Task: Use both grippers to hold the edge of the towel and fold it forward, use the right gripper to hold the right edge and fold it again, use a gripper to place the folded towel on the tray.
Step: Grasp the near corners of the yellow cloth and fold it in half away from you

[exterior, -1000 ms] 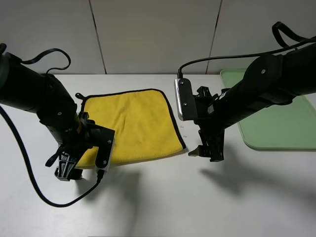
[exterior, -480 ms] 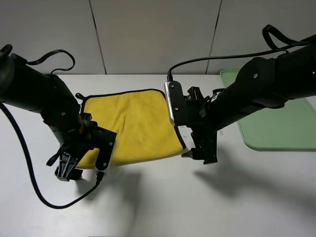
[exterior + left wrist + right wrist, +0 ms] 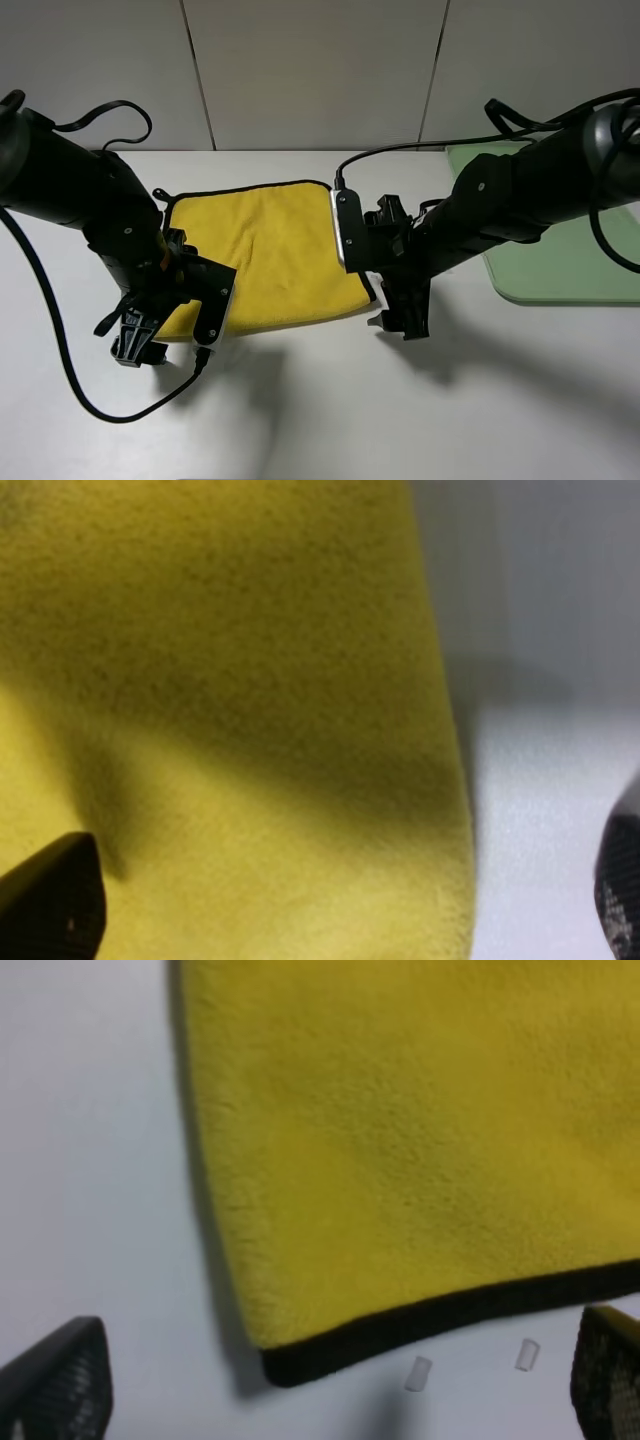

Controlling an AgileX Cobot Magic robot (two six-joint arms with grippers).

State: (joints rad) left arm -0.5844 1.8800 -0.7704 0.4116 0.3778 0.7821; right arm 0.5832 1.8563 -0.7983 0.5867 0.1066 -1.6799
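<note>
- Plainly cannot see the towel's [image 3: 265, 250] near left corner from above: covered by the left gripper [image 3: 135, 348] and its white plate [image 3: 213, 310].
- Cannot follow the near right corner from above either: lost behind the right gripper [image 3: 400, 322].
- Only get part of the tray [image 3: 570, 265]: left end behind the right arm [image 3: 520, 195], right end cut off by the frame.
- Hard to make out any black edge in the blurred left wrist view, just yellow pile ending at the white table [image 3: 330, 400].
- Cannot tell whether either gripper touches cloth or table.
- Lying flat and unfolded on the table, left of centre, well apart from the tray at the right.
- Bright yellow, fluffy, roughly square, with a thin black edge [image 3: 250, 187] along the far and right sides and a small black loop [image 3: 160, 194] at the far left corner.
- Left gripper spread wide, holding nothing: one finger [image 3: 50, 900] over the cloth, the other finger [image 3: 622, 880] over bare table, the towel's border between them.
- Right gripper spread wide too, holding nothing: near right corner, black-trimmed on one side, lying between its fingers [image 3: 55, 1385] in the right wrist view.
- Two small white bits [image 3: 418, 1372] on the table just beside that corner.
</note>
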